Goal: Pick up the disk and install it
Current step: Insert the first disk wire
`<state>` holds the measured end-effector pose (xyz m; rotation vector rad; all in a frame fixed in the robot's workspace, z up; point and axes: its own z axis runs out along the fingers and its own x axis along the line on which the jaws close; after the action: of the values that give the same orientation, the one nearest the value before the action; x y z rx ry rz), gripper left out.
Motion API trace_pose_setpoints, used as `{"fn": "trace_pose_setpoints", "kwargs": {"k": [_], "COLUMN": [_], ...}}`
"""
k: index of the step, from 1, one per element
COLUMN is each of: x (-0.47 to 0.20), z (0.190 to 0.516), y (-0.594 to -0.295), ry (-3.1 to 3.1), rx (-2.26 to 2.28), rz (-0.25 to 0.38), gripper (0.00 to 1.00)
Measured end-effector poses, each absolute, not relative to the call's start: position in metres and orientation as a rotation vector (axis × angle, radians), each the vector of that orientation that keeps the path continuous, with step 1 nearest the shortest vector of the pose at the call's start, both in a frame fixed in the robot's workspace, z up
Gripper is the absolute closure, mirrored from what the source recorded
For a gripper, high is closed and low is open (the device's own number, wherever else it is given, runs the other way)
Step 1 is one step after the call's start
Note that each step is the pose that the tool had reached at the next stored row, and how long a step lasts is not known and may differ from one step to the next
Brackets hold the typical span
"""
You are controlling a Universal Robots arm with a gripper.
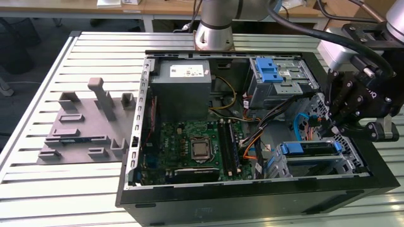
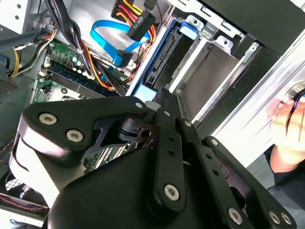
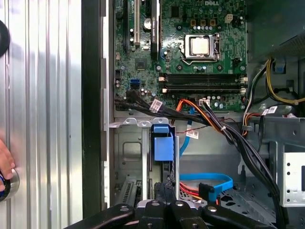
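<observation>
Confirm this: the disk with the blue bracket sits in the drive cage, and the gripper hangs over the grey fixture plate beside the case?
No. In the exterior view the gripper hangs over the drive cage inside the case, by the disk, not over the grey fixture plate. The rest is right: the disk does sit in that cage.

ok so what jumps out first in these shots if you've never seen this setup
The open computer case, lying on the slatted metal table with its green motherboard exposed, draws the eye first. At its corner on the exterior view's right, the black gripper hangs over the disk, which stands on edge in a silver drive cage, blue bracket showing. A person's hand shows at the table's edge beside the case.
</observation>
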<state>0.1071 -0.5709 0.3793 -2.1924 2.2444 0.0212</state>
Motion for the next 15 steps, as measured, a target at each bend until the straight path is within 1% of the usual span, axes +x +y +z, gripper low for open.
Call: {"fn": "trace_pose_setpoints", "kwargs": {"k": [15], "x": [0.120], "z": [0.379], "y": [-0.571], "ry": [2.244], "rx": [-2.192], "rz": [0.021], "gripper": [0.89]}}
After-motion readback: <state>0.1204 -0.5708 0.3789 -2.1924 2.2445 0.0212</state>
